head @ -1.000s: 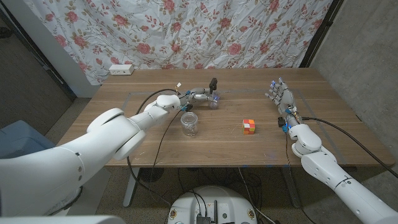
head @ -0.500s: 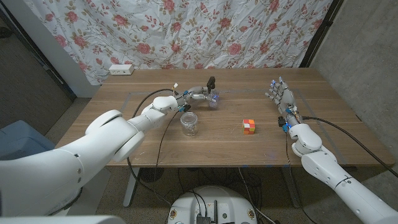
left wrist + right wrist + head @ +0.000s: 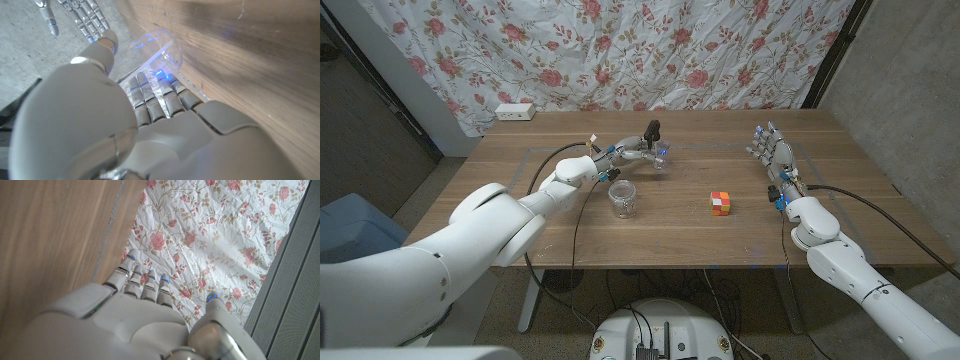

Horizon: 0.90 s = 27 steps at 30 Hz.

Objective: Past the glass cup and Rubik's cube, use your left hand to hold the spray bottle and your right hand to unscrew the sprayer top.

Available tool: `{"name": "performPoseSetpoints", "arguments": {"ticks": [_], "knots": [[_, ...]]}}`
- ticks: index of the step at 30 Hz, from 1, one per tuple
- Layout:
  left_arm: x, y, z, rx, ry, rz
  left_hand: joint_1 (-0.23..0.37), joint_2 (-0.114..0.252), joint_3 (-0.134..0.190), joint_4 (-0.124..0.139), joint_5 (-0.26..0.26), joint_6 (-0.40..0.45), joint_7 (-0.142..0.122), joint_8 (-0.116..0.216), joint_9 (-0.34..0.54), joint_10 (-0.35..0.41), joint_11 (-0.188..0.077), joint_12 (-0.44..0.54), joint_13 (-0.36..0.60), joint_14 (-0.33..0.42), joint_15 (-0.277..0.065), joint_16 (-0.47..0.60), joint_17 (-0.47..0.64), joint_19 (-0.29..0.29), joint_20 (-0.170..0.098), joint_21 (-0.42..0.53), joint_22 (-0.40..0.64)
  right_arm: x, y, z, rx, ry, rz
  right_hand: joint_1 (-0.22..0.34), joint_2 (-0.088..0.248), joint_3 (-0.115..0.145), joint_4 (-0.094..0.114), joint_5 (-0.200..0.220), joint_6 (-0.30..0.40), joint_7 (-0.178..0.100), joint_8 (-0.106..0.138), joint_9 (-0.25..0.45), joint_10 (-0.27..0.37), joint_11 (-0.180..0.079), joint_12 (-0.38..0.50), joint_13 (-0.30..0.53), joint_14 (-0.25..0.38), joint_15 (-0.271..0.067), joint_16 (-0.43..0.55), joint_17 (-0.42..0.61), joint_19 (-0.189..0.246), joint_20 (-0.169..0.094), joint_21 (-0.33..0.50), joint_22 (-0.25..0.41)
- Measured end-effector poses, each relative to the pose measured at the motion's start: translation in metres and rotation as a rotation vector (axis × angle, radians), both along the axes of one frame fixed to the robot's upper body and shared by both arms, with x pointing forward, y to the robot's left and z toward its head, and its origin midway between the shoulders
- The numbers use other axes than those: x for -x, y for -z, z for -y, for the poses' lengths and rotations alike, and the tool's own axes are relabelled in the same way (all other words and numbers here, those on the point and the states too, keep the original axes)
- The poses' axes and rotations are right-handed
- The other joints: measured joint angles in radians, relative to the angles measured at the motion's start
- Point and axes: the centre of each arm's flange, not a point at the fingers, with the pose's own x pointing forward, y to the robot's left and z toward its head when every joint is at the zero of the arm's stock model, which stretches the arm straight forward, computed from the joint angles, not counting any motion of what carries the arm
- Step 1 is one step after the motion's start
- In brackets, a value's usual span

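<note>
- While the glass cup (image 3: 624,198) and Rubik's cube (image 3: 720,202) sit nearest on the table (image 3: 840,215), right hand (image 3: 771,152) stands further back, fingers apart, holding nothing.
- Left hand (image 3: 628,152) grips the spray bottle (image 3: 658,150) beyond the cup.

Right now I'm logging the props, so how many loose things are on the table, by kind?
Spray bottle: 1, in the left hand
Glass cup: 1
Rubik's cube: 1
Power strip: 1
Total: 4
</note>
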Motion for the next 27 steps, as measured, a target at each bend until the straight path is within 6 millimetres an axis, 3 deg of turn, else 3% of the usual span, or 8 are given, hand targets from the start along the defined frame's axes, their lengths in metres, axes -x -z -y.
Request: {"name": "performPoseSetpoints", "arguments": {"ticks": [27], "knots": [[0.024, -0.015, -0.032, -0.017, 0.022, 0.064, -0.018, 0.019, -0.043, 0.004, 0.000, -0.013, 0.006, 0.031, 0.014, 0.011, 0.011, 0.008, 0.033, 0.004, -0.003, 0.021, 0.014, 0.016, -0.005, 0.000, 0.000, 0.008, -0.019, -0.015, 0.127, 0.006, 0.003, 0.000, 0.000, 0.003, -0.008, 0.000, 0.000, 0.000, 0.000, 0.000, 0.000, 0.000, 0.000, 0.000, 0.000, 0.000, 0.004, -0.008, 0.007, -0.007, -0.015, 0.000]]}}
